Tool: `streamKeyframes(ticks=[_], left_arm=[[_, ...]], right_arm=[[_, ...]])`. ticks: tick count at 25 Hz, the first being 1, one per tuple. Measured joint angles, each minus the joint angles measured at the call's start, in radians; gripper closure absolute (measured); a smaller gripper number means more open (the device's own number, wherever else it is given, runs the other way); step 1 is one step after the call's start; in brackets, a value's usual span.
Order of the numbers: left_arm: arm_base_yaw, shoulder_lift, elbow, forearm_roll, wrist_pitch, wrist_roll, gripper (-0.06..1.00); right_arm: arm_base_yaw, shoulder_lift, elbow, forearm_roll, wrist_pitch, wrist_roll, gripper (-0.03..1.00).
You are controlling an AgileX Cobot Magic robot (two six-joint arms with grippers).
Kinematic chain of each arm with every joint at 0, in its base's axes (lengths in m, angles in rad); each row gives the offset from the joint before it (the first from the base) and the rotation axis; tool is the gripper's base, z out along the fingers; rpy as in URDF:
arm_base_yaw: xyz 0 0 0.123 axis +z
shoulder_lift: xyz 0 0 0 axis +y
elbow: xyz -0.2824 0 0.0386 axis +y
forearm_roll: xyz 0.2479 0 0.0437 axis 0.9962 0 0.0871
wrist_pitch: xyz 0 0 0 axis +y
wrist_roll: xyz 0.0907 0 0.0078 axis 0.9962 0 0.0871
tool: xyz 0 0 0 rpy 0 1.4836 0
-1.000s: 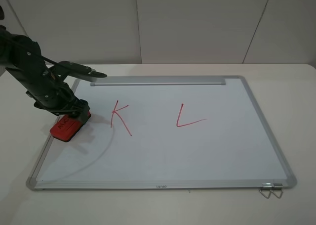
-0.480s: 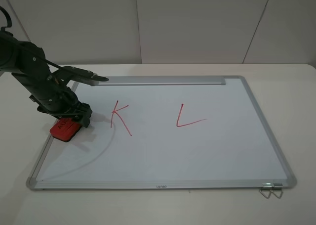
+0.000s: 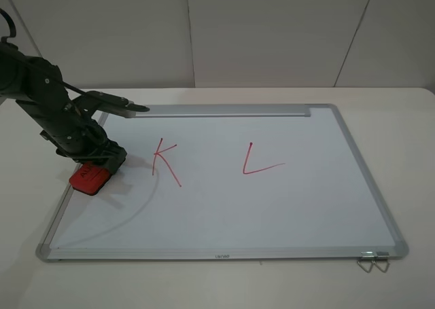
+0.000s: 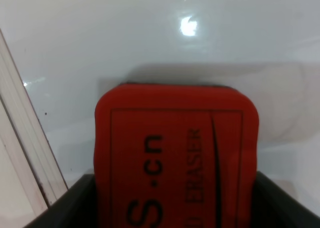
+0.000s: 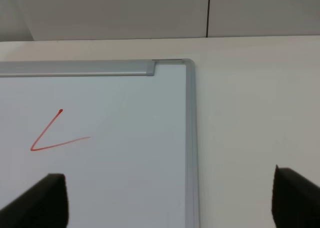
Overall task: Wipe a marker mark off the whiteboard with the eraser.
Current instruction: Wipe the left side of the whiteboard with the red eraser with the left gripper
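Risks from here, as a judgement: too light a press while sweeping the eraser [image 3: 89, 179] across, leaving red smears or thinned strokes. Too wide a sweep, reaching the red L-shaped mark [image 3: 262, 161], which is meant to stay. Possible slipping or twisting in the grip, since held only at its rear end. Possible snagging on the aluminium frame [image 3: 66, 199] just beside it.

Clamped around the eraser's rear, the left gripper [image 3: 102, 162], with dark fingers [image 4: 70, 208] pressed against both long sides in the wrist view. Spread wide and holding nothing, the right gripper [image 5: 172, 208], facing the far right corner of the whiteboard [image 3: 272, 214].

Eraser: small red block, rounded corners, dark lettering on top partly reading "ERASER", thin dark base showing at its front edge. Sits near the board's left edge, on or just above the white surface; contact hard to confirm. Near the marker mark [image 3: 165, 161] but apart from it. Mark: hand-drawn red K, thin strokes, intact, left of the board's middle.
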State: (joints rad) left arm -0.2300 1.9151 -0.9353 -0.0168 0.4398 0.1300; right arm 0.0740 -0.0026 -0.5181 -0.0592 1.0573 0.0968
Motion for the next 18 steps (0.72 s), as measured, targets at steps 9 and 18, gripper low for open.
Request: streamKeyframes(ticks=[9,18], left_arm=[[0.000,-0.013,-0.001,0.008,0.018,-0.031,0.37],[-0.020,-0.035,-0.138,0.031,0.118,-0.063,0.37]], right_arm=[[0.000,0.000,0.000,0.000,0.000,0.000,0.24],[0.000,0.000,0.000,0.000,0.000,0.000,0.24]])
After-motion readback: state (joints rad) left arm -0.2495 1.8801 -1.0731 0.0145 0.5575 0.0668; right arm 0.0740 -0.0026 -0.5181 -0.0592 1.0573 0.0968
